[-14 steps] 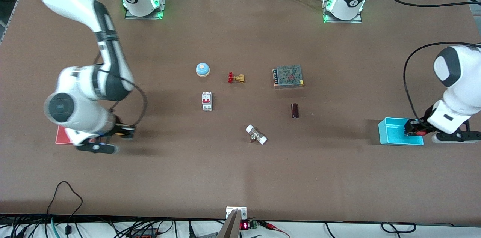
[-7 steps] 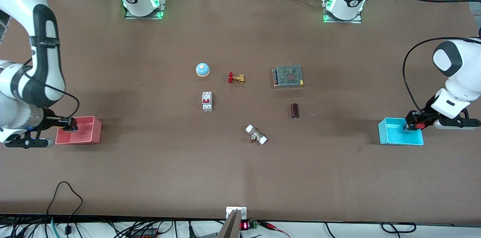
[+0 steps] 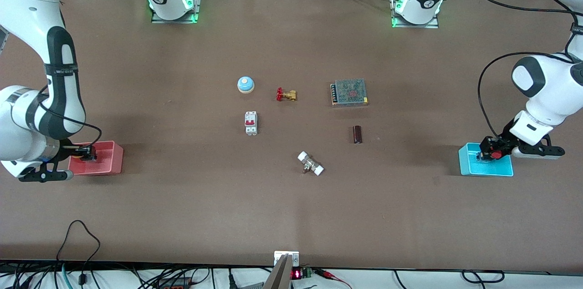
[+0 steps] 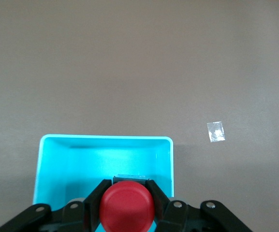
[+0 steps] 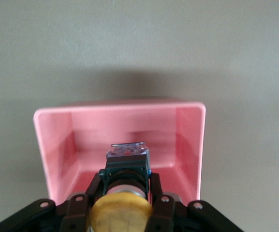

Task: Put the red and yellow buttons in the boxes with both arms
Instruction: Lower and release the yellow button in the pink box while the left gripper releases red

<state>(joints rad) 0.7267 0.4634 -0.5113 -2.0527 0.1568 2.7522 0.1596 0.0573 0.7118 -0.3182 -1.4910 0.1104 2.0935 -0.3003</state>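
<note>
My left gripper is shut on the red button and holds it over the cyan box at the left arm's end of the table. In the left wrist view the red cap sits between the fingers above the cyan box. My right gripper is shut on the yellow button, over the pink-red box at the right arm's end. In the right wrist view the yellow cap and dark base hang over the pink-red box.
In the middle of the table lie a blue-and-white dome bell, a brass valve with red handle, a white circuit breaker, a metal power supply, a dark cylinder and a white-ended fitting.
The right arm swung with the yellow button to the pink-red box, uncovering it. The left gripper shifted with the red button toward the table's middle, over the cyan box.
</note>
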